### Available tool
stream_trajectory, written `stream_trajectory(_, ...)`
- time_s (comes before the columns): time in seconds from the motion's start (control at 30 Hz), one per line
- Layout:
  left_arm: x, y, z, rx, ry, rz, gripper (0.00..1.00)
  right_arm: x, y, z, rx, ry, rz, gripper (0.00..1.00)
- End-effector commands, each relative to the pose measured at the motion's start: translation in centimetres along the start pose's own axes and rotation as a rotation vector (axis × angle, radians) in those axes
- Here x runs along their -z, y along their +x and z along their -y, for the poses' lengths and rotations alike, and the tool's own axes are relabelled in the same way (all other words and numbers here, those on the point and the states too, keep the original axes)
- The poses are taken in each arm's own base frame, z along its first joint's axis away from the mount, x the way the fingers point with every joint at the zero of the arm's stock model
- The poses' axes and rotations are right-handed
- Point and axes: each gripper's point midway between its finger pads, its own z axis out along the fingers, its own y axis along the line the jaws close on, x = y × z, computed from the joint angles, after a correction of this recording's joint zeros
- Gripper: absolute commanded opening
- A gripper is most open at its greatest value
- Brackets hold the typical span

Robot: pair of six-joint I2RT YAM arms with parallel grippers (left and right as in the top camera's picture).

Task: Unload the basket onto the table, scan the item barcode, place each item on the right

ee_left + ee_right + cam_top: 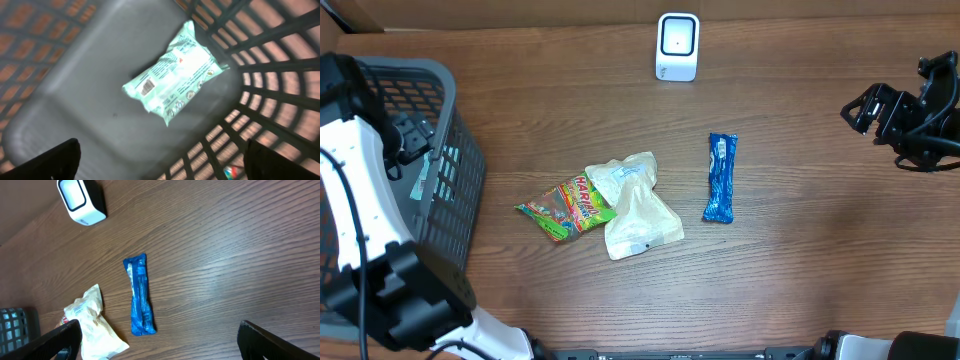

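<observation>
Mint-green packet point(172, 72) is lying flat on the grey floor of the basket point(280, 75), close to one latticed wall, with a printed face turned up and a small barcode showing near one end. The left gripper point(162, 162) is hanging inside the basket above the packet, its fingers point(50, 160) standing wide apart at the lower corners of the wrist view, touching nothing and holding nothing. From overhead, the basket is sitting at the left edge of the wooden table point(820, 250), with the left arm reaching down into it. The white scanner point(677, 46) is standing at the far middle of the table, well apart from the basket. Three more items are lying on the table between the basket and the right arm: a colourful gummy bag point(565, 207), a crumpled white bag point(638, 208) touching and partly overlapping it, and a blue bar point(720, 178) lying lengthwise just to their right. The right gripper point(160, 342) is hovering over bare wood at the right side, its fingers spread wide and empty, with the blue bar and scanner in its view.
</observation>
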Motion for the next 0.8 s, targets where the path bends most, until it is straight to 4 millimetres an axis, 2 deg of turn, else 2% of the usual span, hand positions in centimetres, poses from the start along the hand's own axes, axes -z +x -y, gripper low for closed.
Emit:
stream_trajectory(0.0, -4.0, 0.6, 1.2, -0.144, 0.039, -0.072, 0.92, 0.2, -0.3, -0.3, 0.005, -0.011, 0.012, 1.00)
stream_trajectory(0.1, -7.2, 0.8, 2.0, -0.201, 0.064, -0.118, 0.90, 0.2, -0.3, -0.3, 0.005, -0.011, 0.012, 1.00)
stream_trajectory(0.27, -11.1, 0.6, 2.5, -0.211, 0.063, -0.146, 0.89, 0.2, -0.3, -0.3, 0.005, -0.011, 0.012, 1.00)
stream_trajectory(0.33, -11.8, 0.4, 2.6, -0.211, 0.059, -0.140, 0.88, 0.2, -0.3, -0.3, 0.005, -0.011, 0.012, 1.00)
stream_trajectory(0.47, -12.1, -0.7, 2.8, -0.222, 0.064, -0.096, 0.88, 0.2, -0.3, -0.3, 0.005, -0.011, 0.012, 1.00)
stream_trajectory(0.53, -12.2, -0.6, 2.8, -0.232, 0.064, -0.098, 0.87, 0.2, -0.3, -0.3, 0.005, -0.011, 0.012, 1.00)
stream_trajectory(0.63, -12.9, 0.6, 2.7, -0.236, 0.062, -0.133, 0.81, 0.2, -0.3, -0.3, 0.005, -0.011, 0.013, 1.00)
stream_trajectory(0.67, -13.7, 2.4, 2.5, -0.240, 0.059, -0.182, 0.76, 0.2, -0.3, -0.3, 0.005, -0.011, 0.013, 1.00)
stream_trajectory(0.77, -14.7, 4.2, 2.3, -0.235, 0.056, -0.229, 0.61, 0.2, -0.3, -0.3, 0.006, -0.011, 0.013, 1.00)
